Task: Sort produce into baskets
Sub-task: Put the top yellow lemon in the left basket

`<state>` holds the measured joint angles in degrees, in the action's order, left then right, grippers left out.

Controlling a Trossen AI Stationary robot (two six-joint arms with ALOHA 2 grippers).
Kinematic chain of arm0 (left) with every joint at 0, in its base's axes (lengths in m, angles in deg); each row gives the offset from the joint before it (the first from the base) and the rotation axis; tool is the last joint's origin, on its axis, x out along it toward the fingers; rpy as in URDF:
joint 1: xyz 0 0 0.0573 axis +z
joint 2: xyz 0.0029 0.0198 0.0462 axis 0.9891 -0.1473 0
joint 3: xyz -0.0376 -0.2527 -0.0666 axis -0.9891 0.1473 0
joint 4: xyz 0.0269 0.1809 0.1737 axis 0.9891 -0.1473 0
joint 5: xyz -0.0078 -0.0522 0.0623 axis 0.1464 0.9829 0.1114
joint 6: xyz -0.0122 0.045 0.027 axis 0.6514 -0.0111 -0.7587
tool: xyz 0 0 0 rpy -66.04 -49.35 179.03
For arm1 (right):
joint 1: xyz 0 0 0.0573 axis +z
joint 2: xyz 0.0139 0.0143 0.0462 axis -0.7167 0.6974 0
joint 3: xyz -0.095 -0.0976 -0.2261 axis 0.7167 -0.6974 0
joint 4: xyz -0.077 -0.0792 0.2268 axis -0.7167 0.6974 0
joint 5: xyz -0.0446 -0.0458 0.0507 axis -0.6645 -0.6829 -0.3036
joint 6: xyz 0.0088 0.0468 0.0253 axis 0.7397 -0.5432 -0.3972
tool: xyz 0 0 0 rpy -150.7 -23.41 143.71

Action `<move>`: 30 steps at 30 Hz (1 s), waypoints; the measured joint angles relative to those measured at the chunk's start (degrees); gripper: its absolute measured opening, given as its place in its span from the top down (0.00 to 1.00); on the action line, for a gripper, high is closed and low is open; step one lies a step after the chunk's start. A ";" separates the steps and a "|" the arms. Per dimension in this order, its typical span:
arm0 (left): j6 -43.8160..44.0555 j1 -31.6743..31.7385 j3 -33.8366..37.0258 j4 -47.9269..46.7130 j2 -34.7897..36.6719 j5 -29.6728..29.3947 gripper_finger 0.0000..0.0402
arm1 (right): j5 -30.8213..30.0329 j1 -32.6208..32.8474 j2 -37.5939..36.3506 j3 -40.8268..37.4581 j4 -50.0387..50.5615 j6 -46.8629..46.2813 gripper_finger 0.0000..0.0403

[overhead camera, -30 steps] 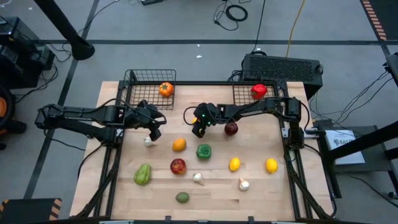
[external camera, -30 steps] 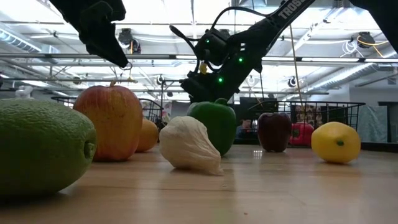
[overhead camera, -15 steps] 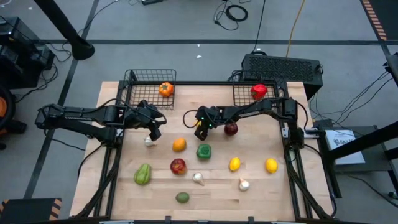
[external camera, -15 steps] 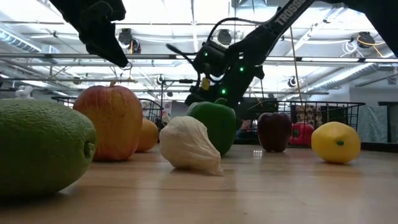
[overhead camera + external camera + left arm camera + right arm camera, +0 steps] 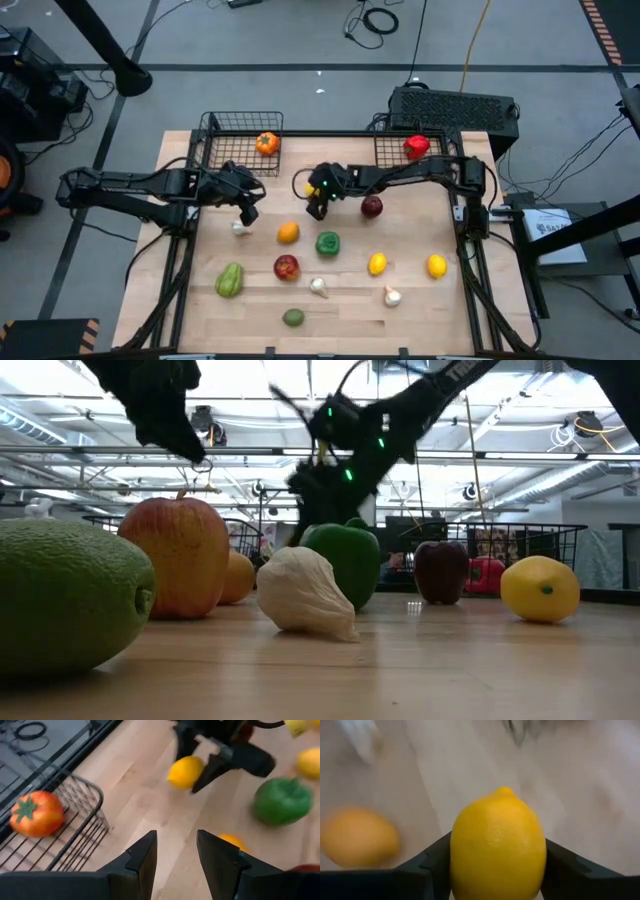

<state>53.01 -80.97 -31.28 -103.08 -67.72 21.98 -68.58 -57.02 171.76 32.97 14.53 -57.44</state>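
My right gripper [image 5: 314, 196] hangs over the middle of the table, above the green pepper [image 5: 327, 242], shut on a yellow lemon [image 5: 497, 845]. My left gripper [image 5: 175, 855] is open and empty above the table's left part, near a garlic bulb [image 5: 241, 227]. The left basket [image 5: 225, 128] holds an orange tomato [image 5: 267, 143]. The right basket [image 5: 392, 152] holds a red pepper [image 5: 416, 146]. An orange [image 5: 288, 232], a red apple [image 5: 287, 267], a dark red apple [image 5: 372, 207], two more lemons [image 5: 377, 263] and other pieces lie loose on the wood. My right gripper pinches the lemon by its two long sides [image 5: 457, 855] between its two fingers [image 5: 560, 867]. The fingers slant down from the table's right side and lie along the lemon, whose pointed tip [image 5: 505, 791] faces away from the wrist. The lemon [image 5: 185, 771] is lifted clear of the table.
A black vented box [image 5: 455, 108] stands behind the right basket. A large green piece [image 5: 229, 280], a small green one [image 5: 293, 317] and two garlic bulbs [image 5: 319, 287] lie toward the near edge. Bare wood shows between the two baskets.
My right gripper has risen above the green pepper, and the lemon between its fingers has gone up with it. My left gripper has kept still.
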 joint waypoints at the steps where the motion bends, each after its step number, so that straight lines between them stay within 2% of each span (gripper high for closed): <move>1: 0.27 -0.12 -0.48 0.12 0.51 0.26 0.63 | 0.00 -0.31 -0.57 1.27 -0.33 1.09 0.46; 7: 2.52 -3.46 -1.95 0.05 5.95 -0.16 0.63 | -0.29 -3.64 -0.20 11.66 -3.44 6.93 0.47; 16: 1.01 -8.47 -1.95 -0.01 11.38 -9.06 0.63 | 0.45 -7.77 6.39 22.16 -16.32 6.97 0.46; 26: -0.08 -8.96 -1.95 -0.02 11.52 -9.30 0.63 | 0.61 -8.05 20.12 33.76 -15.16 4.65 0.46; 30: -0.45 -8.96 -1.95 -0.15 11.52 -8.95 0.63 | 0.61 -8.05 22.46 36.39 -13.09 4.27 0.46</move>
<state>52.56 -89.93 -33.23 -103.23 -56.20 13.03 -67.97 -65.07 194.22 69.36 1.44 -53.17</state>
